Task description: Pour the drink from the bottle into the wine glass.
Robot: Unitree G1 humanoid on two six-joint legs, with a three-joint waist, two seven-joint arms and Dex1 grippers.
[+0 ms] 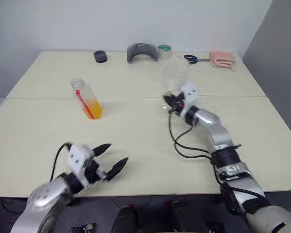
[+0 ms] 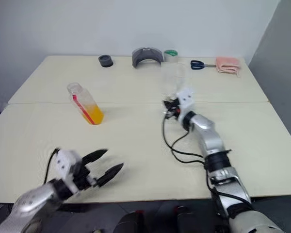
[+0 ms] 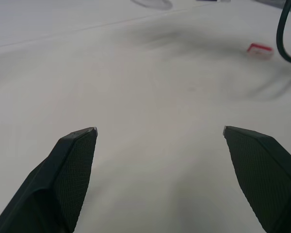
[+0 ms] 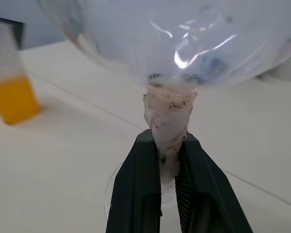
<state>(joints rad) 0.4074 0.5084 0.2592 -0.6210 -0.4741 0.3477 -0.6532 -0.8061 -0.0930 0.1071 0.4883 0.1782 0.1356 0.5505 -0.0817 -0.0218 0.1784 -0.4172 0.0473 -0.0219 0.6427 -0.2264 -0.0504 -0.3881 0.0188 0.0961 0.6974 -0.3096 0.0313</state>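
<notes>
My right end effector (image 4: 168, 160) is pinched shut on the stem of the wine glass (image 1: 174, 77), just below the bowl, as the right wrist view shows: the two black fingers (image 4: 138, 194) press the stem from either side. In the head views the glass stands upright over the middle of the table (image 1: 136, 141), bowl above the end effector; its foot is lifted clear of the table. I judge the glass light but fragile, with a thin, rough stem that could slip or twist in the grip, so I would keep my moves slow and keep the bowl upright.

The bottle (image 1: 86, 99) stands on the table to the left of the glass and well apart from it, leaning slightly, with its neck open. A small red thing (image 3: 260, 48) in the left wrist view is part of my right end effector, not its cap. The drink (image 1: 92, 108) fills only the lower part, so I expect it to be light, and the clear plastic walls will probably give a little under pressure. I would take it across the squarish body, around the label strip (image 1: 83, 101), where the flat sides offer a steady hold.

My left end effector (image 1: 112, 158) is spread wide and empty, low near the front edge of the table. The bottle lies beyond it, toward the far side, with bare table between them.
</notes>
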